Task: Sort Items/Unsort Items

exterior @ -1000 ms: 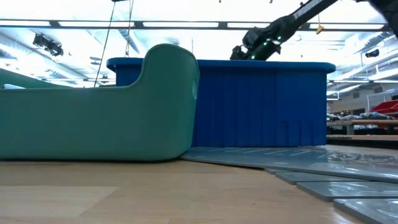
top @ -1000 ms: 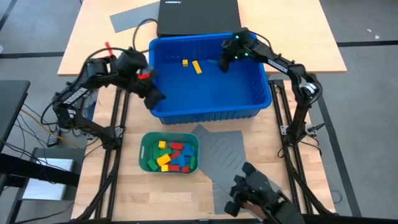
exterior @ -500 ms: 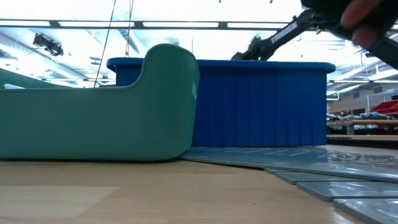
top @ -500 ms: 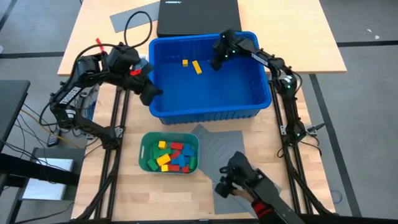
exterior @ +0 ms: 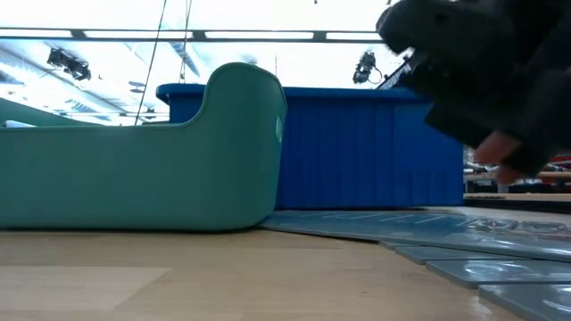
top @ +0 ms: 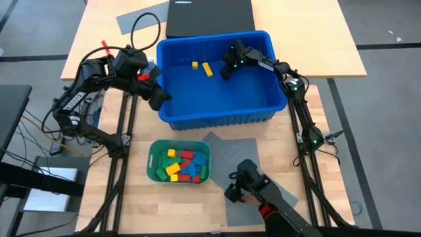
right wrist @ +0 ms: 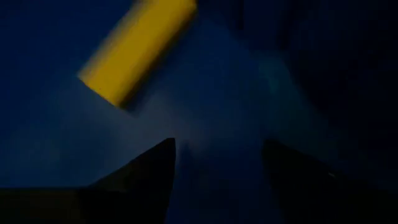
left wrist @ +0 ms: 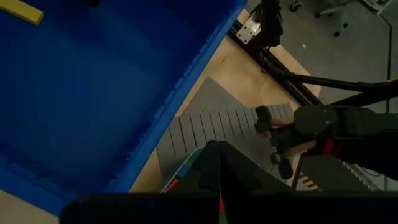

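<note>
Two yellow items (top: 195, 65) (top: 208, 70) lie on the floor of the blue bin (top: 263, 105), toward its far side. My right gripper (top: 227, 70) is down inside the bin just right of them, open, with nothing between its fingers. In the right wrist view one yellow item (right wrist: 137, 50) lies just ahead of the open gripper (right wrist: 214, 168). My left gripper (top: 162, 101) hangs shut over the bin's near left corner, and the left wrist view shows its fingertips (left wrist: 214, 177) together. Several red, yellow, green and blue items fill the teal tray (top: 152, 161).
A grey slotted sheet (top: 247, 155) lies on the table right of the tray and near the bin. A person's dark-gloved hand (top: 245, 187) reaches onto it from the near side; that glove (exterior: 486, 76) fills the low view's upper right. A black case (top: 209, 16) stands behind the bin.
My right gripper has sunk into the bin and gone toward the table's left, nearing the yellow items, and its fingers have spread apart. The person's gloved hand has moved from the near edge up onto the grey sheet.
</note>
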Motion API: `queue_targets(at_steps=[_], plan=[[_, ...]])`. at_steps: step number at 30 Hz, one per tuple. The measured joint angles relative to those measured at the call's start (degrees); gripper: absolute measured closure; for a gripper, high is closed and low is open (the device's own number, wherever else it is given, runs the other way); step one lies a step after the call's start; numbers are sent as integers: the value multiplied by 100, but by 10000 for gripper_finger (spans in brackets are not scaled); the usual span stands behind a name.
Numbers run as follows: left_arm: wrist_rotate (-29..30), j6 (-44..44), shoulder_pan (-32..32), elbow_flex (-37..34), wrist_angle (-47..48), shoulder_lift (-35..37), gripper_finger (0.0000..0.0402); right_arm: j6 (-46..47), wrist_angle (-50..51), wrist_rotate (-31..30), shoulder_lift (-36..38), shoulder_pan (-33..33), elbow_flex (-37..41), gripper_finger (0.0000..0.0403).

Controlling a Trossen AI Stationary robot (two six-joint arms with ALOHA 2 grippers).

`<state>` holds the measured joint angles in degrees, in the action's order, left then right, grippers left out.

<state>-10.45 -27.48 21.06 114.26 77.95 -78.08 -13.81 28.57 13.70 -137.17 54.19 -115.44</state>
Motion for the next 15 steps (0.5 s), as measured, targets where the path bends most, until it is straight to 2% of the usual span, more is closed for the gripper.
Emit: queue_targets(at_steps=[4, 8, 11, 15], plan=[[-5, -22, 0, 0, 14, 0, 398, 286, -121, 55, -130, 20, -4, 166], [-12, -18, 0, 0, 50, 0, 398, 318, -163, 45, -133, -2, -2, 199], [-11, 3, 0, 0, 90, 0, 398, 330, -307, 50, -143, -8, 4, 243], [-12, 6, 0, 0, 160, 0, 398, 340, -329, 73, -144, -10, 7, 325]])
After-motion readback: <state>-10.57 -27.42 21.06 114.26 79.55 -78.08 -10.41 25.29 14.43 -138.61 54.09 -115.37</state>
